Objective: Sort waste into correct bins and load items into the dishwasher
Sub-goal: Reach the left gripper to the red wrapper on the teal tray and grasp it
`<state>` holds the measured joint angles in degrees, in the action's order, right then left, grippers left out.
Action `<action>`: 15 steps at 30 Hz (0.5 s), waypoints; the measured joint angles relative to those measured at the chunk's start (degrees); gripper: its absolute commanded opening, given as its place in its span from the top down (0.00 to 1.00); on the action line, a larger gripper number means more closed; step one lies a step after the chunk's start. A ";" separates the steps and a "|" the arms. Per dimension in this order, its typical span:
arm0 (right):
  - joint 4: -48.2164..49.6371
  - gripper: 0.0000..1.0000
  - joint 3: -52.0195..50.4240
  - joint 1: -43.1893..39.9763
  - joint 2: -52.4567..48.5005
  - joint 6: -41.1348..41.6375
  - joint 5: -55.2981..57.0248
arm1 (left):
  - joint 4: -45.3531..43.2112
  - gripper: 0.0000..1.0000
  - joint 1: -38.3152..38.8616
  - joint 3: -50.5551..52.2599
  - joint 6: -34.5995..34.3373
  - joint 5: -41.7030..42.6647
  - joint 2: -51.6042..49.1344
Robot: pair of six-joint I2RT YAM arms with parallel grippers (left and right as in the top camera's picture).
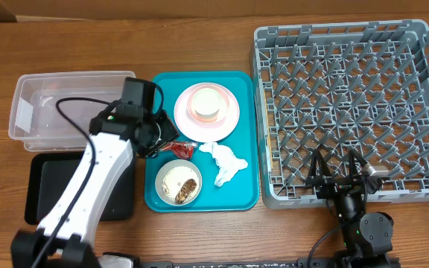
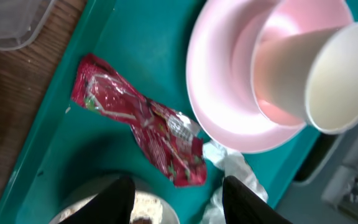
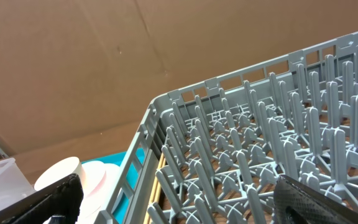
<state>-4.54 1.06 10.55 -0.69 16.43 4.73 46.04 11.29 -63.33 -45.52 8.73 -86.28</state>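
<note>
Red wrapper [image 2: 138, 115] seen lying loose on teal tray [image 2: 61, 143].
Left gripper [image 2: 176, 193] is held part-open and empty just by it; right gripper [image 1: 337, 175] is spread wide, empty.

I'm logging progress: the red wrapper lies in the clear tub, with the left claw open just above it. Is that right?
Not quite. The red wrapper lies on the teal tray, not in the clear tub, as the left wrist view shows. The left claw is indeed open just above it.
</note>
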 measured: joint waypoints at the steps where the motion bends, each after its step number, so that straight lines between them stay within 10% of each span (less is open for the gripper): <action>1: -0.04 0.00 0.00 0.00 0.00 0.02 0.02 | -0.46 0.52 -0.02 0.00 -0.50 -0.04 -0.98; 15: 0.02 0.00 0.00 0.00 0.00 0.00 0.02 | -4.33 0.53 -0.02 0.00 -2.45 0.07 -12.33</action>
<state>-4.51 1.06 10.55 -0.69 16.43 4.75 41.71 11.27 -63.33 -47.97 8.80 -98.61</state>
